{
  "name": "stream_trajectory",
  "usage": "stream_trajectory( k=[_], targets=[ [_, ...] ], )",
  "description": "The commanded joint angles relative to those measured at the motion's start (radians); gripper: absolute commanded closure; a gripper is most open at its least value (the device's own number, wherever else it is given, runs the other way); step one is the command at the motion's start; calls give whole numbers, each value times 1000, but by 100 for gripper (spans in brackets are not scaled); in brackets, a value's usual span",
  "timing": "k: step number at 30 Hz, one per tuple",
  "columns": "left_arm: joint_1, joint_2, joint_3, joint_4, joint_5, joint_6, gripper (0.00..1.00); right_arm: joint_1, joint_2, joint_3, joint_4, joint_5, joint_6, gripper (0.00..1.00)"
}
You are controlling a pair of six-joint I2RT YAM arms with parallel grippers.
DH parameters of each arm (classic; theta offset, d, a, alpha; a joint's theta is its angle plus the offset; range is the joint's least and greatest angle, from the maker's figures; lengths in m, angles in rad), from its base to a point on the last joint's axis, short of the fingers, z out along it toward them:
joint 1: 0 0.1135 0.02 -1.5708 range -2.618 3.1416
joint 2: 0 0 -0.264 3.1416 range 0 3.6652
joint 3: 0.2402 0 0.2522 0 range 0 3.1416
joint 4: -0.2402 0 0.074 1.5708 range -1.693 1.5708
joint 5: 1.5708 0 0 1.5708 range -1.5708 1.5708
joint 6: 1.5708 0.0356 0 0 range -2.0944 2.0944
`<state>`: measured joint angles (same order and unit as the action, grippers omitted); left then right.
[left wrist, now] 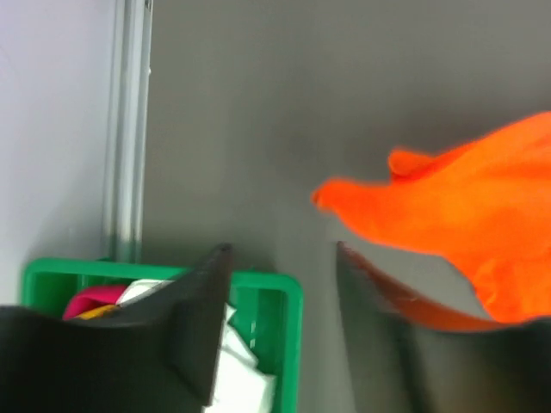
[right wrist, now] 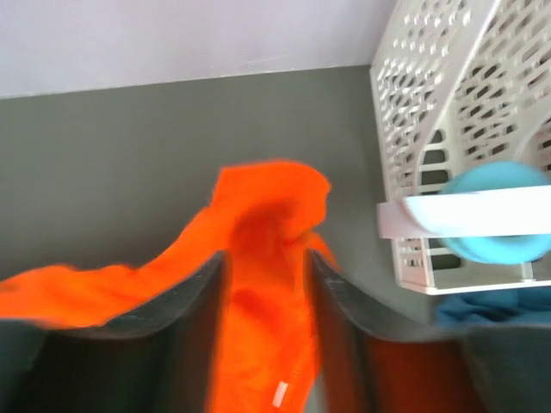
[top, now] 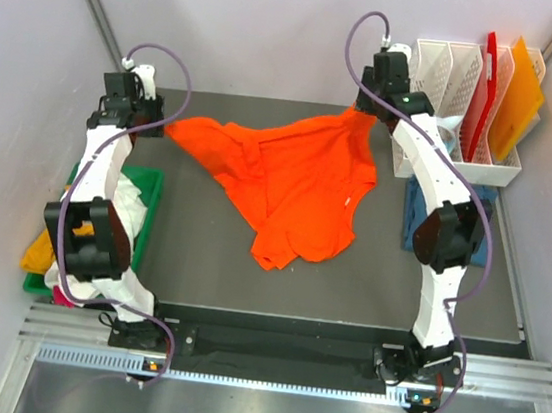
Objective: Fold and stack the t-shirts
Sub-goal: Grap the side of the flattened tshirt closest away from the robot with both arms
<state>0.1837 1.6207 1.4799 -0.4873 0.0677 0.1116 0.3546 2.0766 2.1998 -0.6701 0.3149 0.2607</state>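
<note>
**Orange shirt: spreading stage, no fold made yet**

Bright orange soft cloth t-shirt (top: 299,184) lies rumpled on the dark grey table (top: 199,258), stretched between my two arms toward the far side. My left fingers (left wrist: 202,301) stand apart; the shirt's tip is just ahead of them, with nothing between. My right fingers (right wrist: 194,310) straddle bunched cloth; they are opening. Judgement: flattening step. Next the right must close again, while the left stays open.

I see the orange t-shirt (top: 299,184) spread mid-table, one corner reaching my left gripper (top: 160,130) at ten o'clock, another pulled up to my right gripper (top: 366,117) at one o'clock.
</note>
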Motion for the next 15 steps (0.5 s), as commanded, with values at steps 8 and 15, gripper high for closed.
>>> stream_trajectory(
  k=[8, 15],
  targets=[
    [8, -61, -24, 102, -52, 2, 1, 35, -121, -54, 89, -11, 12, 5],
    [2, -159, -138, 73, 119, -35, 5, 306, -272, -474, 112, -24, 20, 27]
  ],
)
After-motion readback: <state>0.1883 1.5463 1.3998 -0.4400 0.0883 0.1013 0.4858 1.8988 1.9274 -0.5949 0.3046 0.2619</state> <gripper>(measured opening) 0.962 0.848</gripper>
